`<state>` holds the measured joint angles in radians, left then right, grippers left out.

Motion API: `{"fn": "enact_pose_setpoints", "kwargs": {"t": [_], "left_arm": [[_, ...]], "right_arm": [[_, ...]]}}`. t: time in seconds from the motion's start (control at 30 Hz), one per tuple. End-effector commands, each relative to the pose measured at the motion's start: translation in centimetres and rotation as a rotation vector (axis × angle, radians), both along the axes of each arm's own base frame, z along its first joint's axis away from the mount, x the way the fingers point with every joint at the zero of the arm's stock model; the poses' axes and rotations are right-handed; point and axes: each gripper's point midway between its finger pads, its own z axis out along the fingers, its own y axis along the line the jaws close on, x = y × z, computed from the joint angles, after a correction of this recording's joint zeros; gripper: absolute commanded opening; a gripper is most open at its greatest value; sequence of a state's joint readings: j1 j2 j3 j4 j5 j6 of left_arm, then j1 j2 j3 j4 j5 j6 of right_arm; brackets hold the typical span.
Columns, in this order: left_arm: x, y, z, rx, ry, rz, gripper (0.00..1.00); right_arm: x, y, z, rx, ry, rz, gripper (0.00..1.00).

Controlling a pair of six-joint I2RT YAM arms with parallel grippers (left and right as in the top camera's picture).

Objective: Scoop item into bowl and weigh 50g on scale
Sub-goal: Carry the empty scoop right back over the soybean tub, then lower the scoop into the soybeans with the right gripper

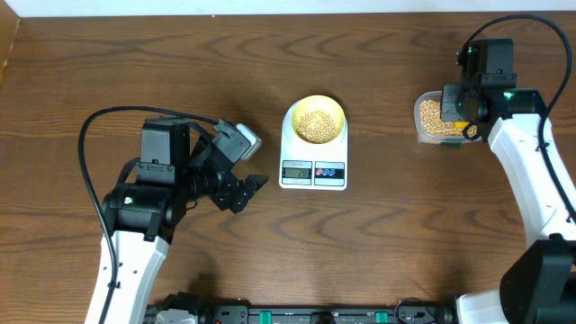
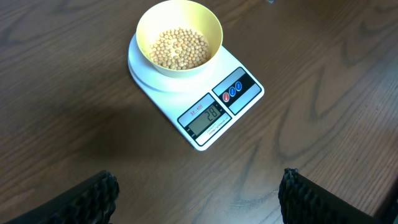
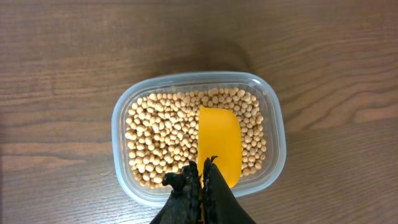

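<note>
Two lots of beans (image 3: 161, 137) were on the worktop (image 1: 90, 54): the main stock filled a clear tub (image 3: 277, 124) at the right, and a shallow layer lay in the bowl (image 2: 148, 26). The bowl sat centred on the scale (image 2: 247, 94), in the middle of the worktop and well apart from the tub.

The right pincer (image 3: 202, 180) was shut on the near end of a yellow scoop (image 3: 219, 140). The scoop's blade hung above the beans in the tub, near its right wall. The left pincer (image 2: 199, 199) hung wide open and empty over bare wood just left of the scale, touching nothing.

The display (image 2: 206, 116) showed two digits that seemed to start with a two, though the second was hard to read. That looked short of the target, so I judged the job partly done and the step in hand to be loading another scoop.

The next move called for pushing the blade under the beans and lifting it level. It would then have to travel left across the gap without spilling and tip over the bowl. Since much of the weight seemed already in, the pour would need to be gradual, with the display watched. The bowl also had to go unknocked, or the reading would be upset.
</note>
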<state>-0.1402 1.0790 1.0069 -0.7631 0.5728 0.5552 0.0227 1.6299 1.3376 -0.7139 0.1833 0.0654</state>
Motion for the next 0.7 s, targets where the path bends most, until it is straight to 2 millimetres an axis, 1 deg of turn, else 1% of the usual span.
{"fn": "enact_pose_setpoints", "kwargs": {"t": [0.0, 0.13, 0.27, 0.47, 0.6, 0.67], "left_arm": [[0.0, 0.1, -0.2, 0.008, 0.0, -0.004, 0.84], [0.0, 0.1, -0.2, 0.008, 0.0, -0.004, 0.84], [0.0, 0.1, -0.2, 0.008, 0.0, -0.004, 0.84], [0.0, 0.1, -0.2, 0.008, 0.0, -0.004, 0.85], [0.0, 0.1, -0.2, 0.008, 0.0, -0.004, 0.84], [0.0, 0.1, -0.2, 0.008, 0.0, -0.004, 0.84]], "right_arm": [[-0.2, -0.6, -0.2, -0.016, 0.005, -0.032, 0.02], [-0.4, -1.7, -0.7, -0.065, 0.024, -0.064, 0.02], [-0.4, -2.3, -1.6, -0.076, 0.047, -0.08, 0.02], [-0.3, -3.3, -3.8, -0.076, 0.101, -0.101, 0.02], [-0.2, -3.6, -5.1, -0.075, 0.127, -0.106, 0.02], [-0.2, -3.0, -5.6, -0.046, 0.14, -0.09, 0.02]]}}
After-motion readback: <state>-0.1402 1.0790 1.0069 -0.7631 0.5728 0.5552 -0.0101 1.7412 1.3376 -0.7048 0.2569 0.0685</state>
